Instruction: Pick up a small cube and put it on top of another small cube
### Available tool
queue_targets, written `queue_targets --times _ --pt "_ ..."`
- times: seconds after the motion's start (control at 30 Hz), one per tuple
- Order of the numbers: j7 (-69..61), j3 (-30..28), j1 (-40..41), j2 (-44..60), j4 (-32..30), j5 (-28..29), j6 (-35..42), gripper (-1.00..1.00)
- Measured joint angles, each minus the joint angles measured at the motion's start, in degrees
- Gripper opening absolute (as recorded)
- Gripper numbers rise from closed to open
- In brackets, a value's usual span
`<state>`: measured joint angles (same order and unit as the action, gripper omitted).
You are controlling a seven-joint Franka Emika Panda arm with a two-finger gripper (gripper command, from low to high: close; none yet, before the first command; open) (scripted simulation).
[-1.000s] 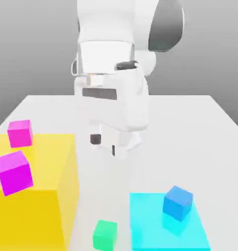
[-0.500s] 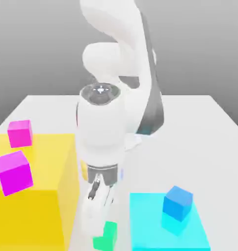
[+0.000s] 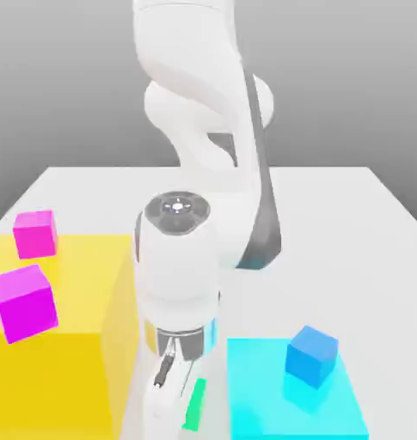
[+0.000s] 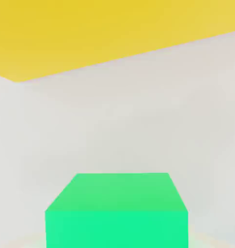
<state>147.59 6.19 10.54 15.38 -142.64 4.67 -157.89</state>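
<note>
Claw (image 3: pixel 177 419) at six o'clock, exterior view: green cube (image 3: pixel 194 406) is being clamped; lift and stacking are being awaited.

The hand partly hides the green cube (image 3: pixel 194 406).

magenta cubes (image 3: pixel 35 234): 2 | blue cube (image 3: pixel 312 356): 1 | green cube (image 3: pixel 195 405): 1 | yellow block (image 3: pixel 57 378): 1
</note>
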Motion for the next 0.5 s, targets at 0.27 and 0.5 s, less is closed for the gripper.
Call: queue_targets --times 0.27,0.5 --pt "-10.65 0.73 -0.37 -9.58 5.88 5.27 19.26 -1.0" --pt "-25.72 -3.75 6.18 -23.82 7.79 4.44 35.89 -1.0"
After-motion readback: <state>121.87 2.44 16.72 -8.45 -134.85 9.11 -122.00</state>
